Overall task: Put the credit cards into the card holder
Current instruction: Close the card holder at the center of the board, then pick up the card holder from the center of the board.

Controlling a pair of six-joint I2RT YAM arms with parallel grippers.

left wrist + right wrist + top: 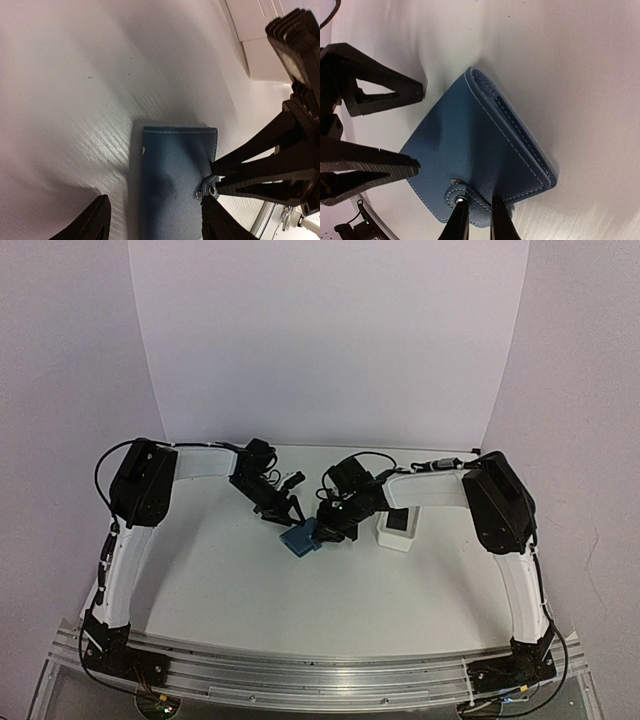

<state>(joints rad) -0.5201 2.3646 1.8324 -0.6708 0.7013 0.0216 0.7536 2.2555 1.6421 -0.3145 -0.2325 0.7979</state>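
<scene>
The card holder (299, 539), a dark-blue folded wallet, lies closed on the white table at the middle. It also shows in the left wrist view (172, 180) and the right wrist view (485, 150). My right gripper (326, 531) (476, 219) is shut on its snap tab (465, 196) at the wallet's edge. My left gripper (285, 511) (155, 227) is open, with one finger on each side of the wallet, just above it. A dark flat thing (398, 522) lies in the white tray; I cannot tell whether it is a credit card. The pale card is out of view.
A long white tray (396, 538) stands right of the wallet, under the right forearm; its corner shows in the left wrist view (255, 30). White walls close in the back and sides. Both arms meet over the table's middle.
</scene>
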